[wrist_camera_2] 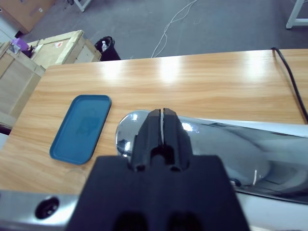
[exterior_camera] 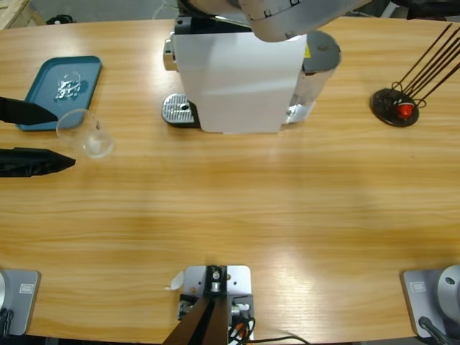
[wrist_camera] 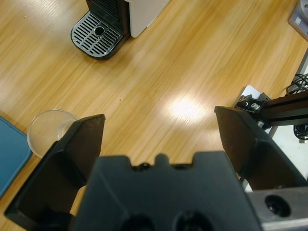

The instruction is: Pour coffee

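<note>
Black left gripper point(wrist_camera: 159, 130) fingers spread wide, glass cup point(wrist_camera: 48, 131) beside 1 fingertip; right gripper point(wrist_camera_2: 162, 126) fingers together above coffee machine point(exterior_camera: 237, 79).

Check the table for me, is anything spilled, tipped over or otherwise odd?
No spill shows. The clear glass cup stands off the coffee machine's drip tray, near the blue tray, beside one of the open left hand's jaws. It looks empty, though I can't be sure.

Bright, even overhead light throws glare patches on the table point(wrist_camera: 185, 108); shadows soft.
</note>
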